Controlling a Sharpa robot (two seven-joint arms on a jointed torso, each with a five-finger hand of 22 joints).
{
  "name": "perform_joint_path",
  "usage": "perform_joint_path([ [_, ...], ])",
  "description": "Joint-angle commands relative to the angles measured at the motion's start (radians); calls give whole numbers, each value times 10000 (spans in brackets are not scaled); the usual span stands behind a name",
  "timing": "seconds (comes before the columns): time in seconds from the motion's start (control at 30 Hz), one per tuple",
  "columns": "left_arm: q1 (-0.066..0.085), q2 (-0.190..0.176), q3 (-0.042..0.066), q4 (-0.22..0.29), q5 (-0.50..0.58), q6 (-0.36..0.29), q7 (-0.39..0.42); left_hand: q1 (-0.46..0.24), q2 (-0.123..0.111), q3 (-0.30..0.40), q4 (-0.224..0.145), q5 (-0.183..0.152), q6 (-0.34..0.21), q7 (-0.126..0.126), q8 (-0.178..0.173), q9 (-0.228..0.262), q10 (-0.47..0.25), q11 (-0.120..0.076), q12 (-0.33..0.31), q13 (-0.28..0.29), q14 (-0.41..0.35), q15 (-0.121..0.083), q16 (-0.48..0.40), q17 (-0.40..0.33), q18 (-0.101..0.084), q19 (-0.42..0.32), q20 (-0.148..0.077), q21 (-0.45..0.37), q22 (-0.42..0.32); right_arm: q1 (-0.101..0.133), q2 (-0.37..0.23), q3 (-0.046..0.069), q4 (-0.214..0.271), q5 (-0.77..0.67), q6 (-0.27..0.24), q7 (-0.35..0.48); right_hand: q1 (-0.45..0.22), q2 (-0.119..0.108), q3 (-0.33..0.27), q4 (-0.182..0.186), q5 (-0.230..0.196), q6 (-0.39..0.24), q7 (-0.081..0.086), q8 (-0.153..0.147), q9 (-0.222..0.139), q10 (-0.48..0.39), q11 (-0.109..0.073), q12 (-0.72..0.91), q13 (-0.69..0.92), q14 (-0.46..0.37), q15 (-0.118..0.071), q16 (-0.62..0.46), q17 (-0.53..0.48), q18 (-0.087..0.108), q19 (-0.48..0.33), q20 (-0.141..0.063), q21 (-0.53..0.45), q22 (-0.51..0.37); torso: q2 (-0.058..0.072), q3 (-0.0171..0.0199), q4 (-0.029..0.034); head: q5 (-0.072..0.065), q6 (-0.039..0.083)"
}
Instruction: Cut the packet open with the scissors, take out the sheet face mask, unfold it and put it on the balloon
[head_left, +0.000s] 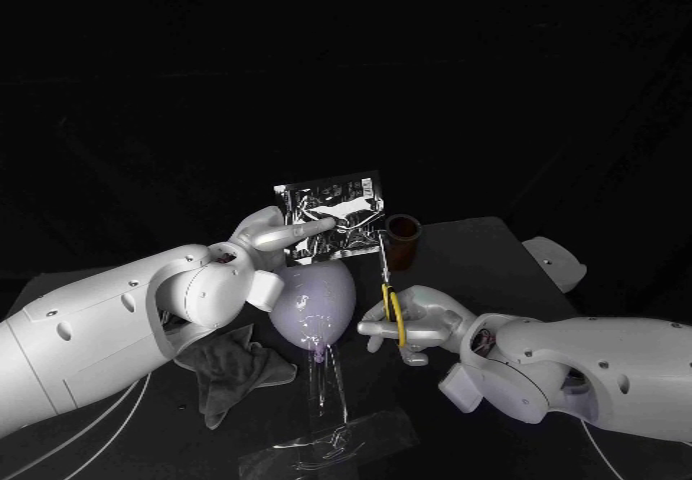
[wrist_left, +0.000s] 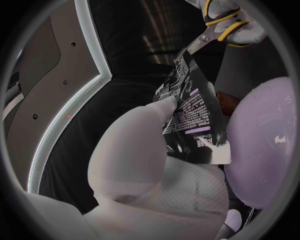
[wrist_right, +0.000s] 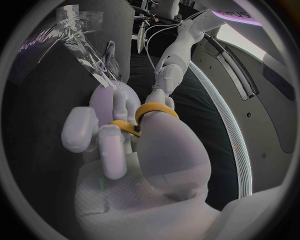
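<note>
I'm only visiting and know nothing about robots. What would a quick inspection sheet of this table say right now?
Surface: black table, dimly lit.
Job's things: packet held up in the air; scissors with yellow handles, blade tips at the packet's edge; pale purple balloon fixed to the table with clear tape.
Clutter: dark cloth lying beside the balloon; brown cup behind the scissors.
Hands: left hand holds the packet; right hand holds the scissors.
Cables: thin white cables under the left arm.
Surroundings: black curtain, grey panels with a light strip.
</note>
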Motion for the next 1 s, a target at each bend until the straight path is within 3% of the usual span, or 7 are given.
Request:
perform_joint_path([
  [0.03,6,2,4,22,-113,242,58,4,132,34,-10,69,-4,52,39,796,178,-106,25,5,7,-49,-9,22,136,45,-10,50,-7,12,-5,18,29,-14,-105,158,36,137,-157,-3,-32,-165,17,-37,80,1379,-800,-33,133,494,-416,13,138,16,-12,-33,20,1218,1,5,0,3,26],
  [0.37,6,-15,4,18,-186,260,62,4,132,34,-10,69,-4,52,39,796,178,-106,25,5,7,-49,-9,22,136,45,-10,50,-7,14,-13,22,21,-2,-253,223,-47,267,-853,-52,-39,-1170,603,-706,141,-432,-206,-1318,-190,430,66,-64,-8,16,-141,288,-232,1183,-3,0,-1,16,41],
  [0.63,6,-17,4,22,-269,292,98,0,131,34,-14,68,-7,50,45,809,182,-107,25,5,9,-50,-8,28,137,46,-11,51,-8,19,-8,27,29,2,-269,230,-406,92,-911,3,-41,-1683,934,-1102,118,-1214,136,-1789,-674,319,366,-162,-240,80,-327,573,-588,1097,1,0,-1,10,56],
  [1.0,6,-23,4,-5,-494,230,187,-4,132,34,-15,68,-9,50,50,818,185,-108,25,6,10,-51,-8,32,137,48,-11,51,-8,64,-57,44,191,-1,-154,206,-613,-25,-872,90,-41,-1912,1062,-1309,96,-1538,259,-1784,-973,255,479,-205,-359,145,-456,716,-833,1028,0,4,-6,36,68],
])
